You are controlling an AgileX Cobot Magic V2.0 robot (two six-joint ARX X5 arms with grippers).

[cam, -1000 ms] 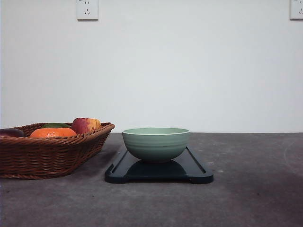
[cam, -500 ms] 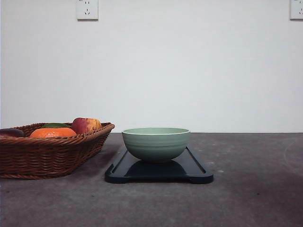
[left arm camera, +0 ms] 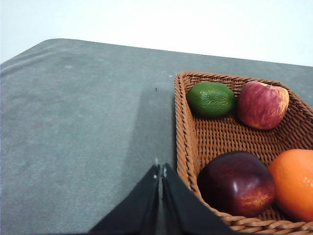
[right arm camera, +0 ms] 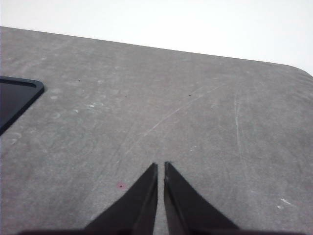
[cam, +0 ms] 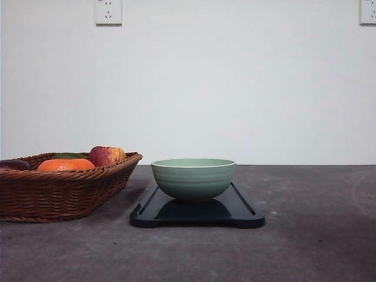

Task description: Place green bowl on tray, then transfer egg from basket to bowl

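Observation:
The green bowl (cam: 194,178) stands upright on the dark tray (cam: 247,214) at the table's middle. Left of it sits the brown wicker basket (cam: 59,194) holding fruit; the egg is hidden from me. My left gripper (left arm camera: 161,170) is shut with nothing in it, hovering over bare table just outside the basket (left arm camera: 183,132) wall. My right gripper (right arm camera: 161,167) is shut and empty too, over bare grey table, with a corner of the tray (right arm camera: 14,98) off to one side.
In the basket lie a green lime (left arm camera: 211,99), a red apple (left arm camera: 262,104), a dark red fruit (left arm camera: 237,182) and an orange (left arm camera: 295,182). A white wall with sockets (cam: 108,11) stands behind the table.

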